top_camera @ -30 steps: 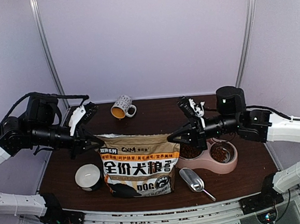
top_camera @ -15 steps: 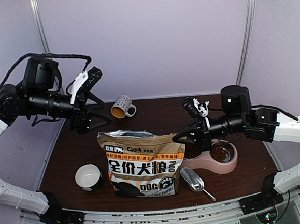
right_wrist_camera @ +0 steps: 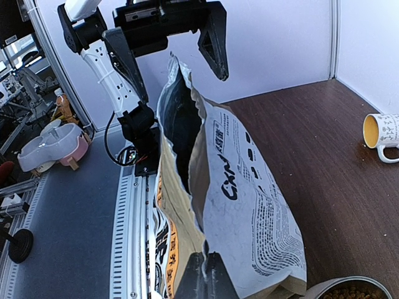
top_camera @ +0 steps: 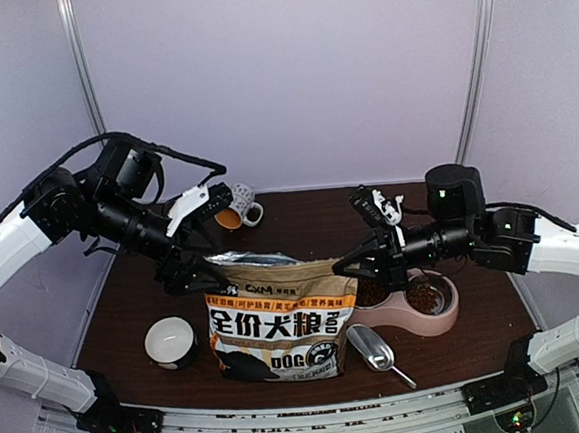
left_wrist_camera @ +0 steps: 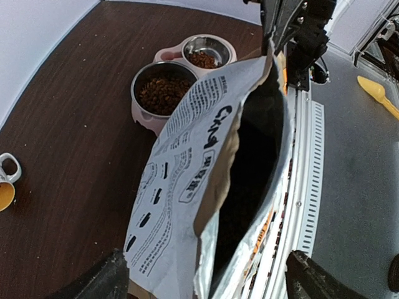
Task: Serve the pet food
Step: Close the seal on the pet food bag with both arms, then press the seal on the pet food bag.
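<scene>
The printed bag [top_camera: 276,323] stands open in the middle of the table. My right gripper [top_camera: 340,266] is shut on its top right corner, its fingers [right_wrist_camera: 209,277] pinching the torn edge. My left gripper [top_camera: 213,241] is open at the bag's top left, and its fingers [left_wrist_camera: 96,283] stand wide on either side of the open mouth without touching it. Pet food [top_camera: 424,294] fills both steel cups of the pink double bowl [top_camera: 440,323], seen also as brown pet food [left_wrist_camera: 163,93] beyond the bag. The bag's inside is dark.
A metal scoop [top_camera: 375,350] lies in front of the pink bowl. A small white bowl [top_camera: 169,341] sits left of the bag. A patterned mug [top_camera: 237,206] lies behind it. The table's near edge meets a metal rail [left_wrist_camera: 312,156].
My left gripper let go of the bag's top left corner, rose and opened, then came down and to the right over that corner. The right gripper kept its hold.
</scene>
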